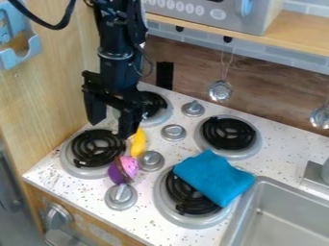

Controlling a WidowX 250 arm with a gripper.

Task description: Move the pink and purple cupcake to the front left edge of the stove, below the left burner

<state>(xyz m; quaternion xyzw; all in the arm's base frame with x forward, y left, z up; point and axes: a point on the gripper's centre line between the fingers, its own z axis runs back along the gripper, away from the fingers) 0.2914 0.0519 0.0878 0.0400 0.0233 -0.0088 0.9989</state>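
The black gripper (110, 128) hangs over the left part of a toy stove, released: its two fingers stand well apart. The nearest thing is a yellow toy banana (138, 143), just beside the fingertip on the gripper's right in the view, lying on the speckled white stove top (145, 217). Below it, a pink and purple toy cupcake (122, 169) lies on its side close to the banana's lower end; whether they touch is hard to tell.

Under the gripper and slightly toward the camera is a black coil burner (97, 147) in a silver ring; a second burner (154, 106) is partly hidden behind the gripper. Farther right of it are two more, the far one (228, 133) uncovered and the near one (186, 198) partly under a folded blue cloth (214, 178). Four silver knobs (173, 132) run between the burners.

Well to the gripper's right, toward the camera, is a gray sink (279, 220). Behind the gripper rises a brown wood-look panel (186, 62) with tile above it; a small metal ladle (220, 90) hangs there, and over it a wooden shelf (292, 39) carries a silver toy microwave (221, 18). Left of the gripper stands a pale wooden side wall (48, 91) with a light blue plastic holder (33, 44).
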